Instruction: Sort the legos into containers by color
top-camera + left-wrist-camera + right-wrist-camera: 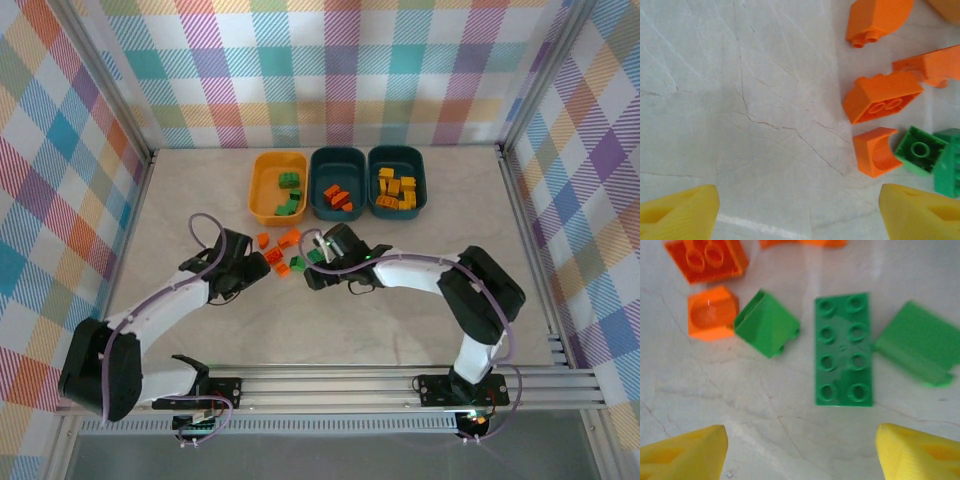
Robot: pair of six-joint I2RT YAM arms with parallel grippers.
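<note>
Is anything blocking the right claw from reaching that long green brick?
Nothing visible does. The right gripper is open over bare table, the long green brick lying flat just ahead. A smaller green brick and another green piece flank it closely.

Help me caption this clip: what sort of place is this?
Likely a robot test booth, not a home: checked cloth walls on a metal frame, two arms bolted to a rail, toy bricks and three tubs on a marbled table.

Both arms extend forward and angle inward, wrists near each other. Left gripper (799, 201) and right gripper (801, 441) face downward, yellow fingers spread apart, empty.
</note>
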